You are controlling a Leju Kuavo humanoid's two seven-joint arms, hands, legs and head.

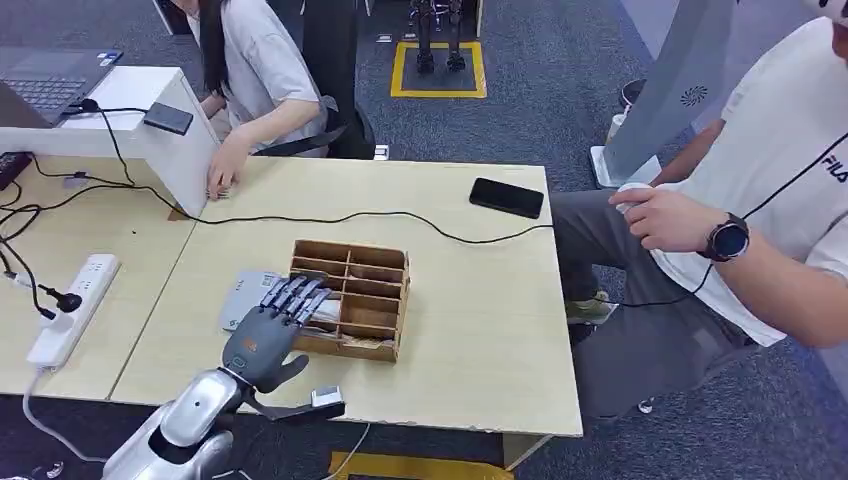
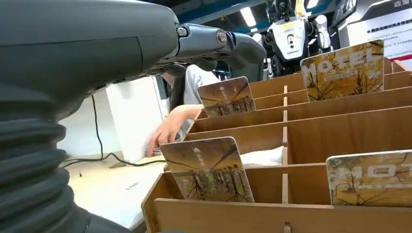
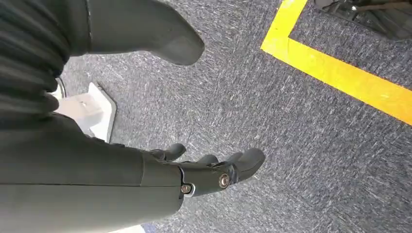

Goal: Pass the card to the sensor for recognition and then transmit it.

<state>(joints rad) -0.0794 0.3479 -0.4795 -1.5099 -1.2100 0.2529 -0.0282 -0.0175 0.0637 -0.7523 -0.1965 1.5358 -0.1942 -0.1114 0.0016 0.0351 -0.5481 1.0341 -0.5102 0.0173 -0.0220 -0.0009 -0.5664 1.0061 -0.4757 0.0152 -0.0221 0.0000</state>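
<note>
A wooden slotted card box [image 1: 388, 262] stands mid-table. My left hand [image 1: 268, 330] reaches over its near-left corner with fingers stretched out flat above the slots, holding nothing. In the left wrist view, several cards printed with yellow trees stand upright in the slots: one close [image 2: 209, 167], one further back [image 2: 226, 96], and two on the other side [image 2: 342, 68] [image 2: 371, 177]. My fingers [image 2: 214, 41] hover above them. A flat light grey pad [image 1: 240, 292] lies on the table beside the box, partly under my hand. My right hand [image 3: 204, 170] hangs over the carpet, fingers apart.
A black cable [image 1: 400, 214] crosses the table behind the box, and a black phone [image 1: 507, 197] lies at the far right. A power strip [image 1: 75, 305] sits left. A person's hand [image 1: 225, 172] rests by a white stand [image 1: 175, 140]. Another person [image 1: 740, 230] sits right.
</note>
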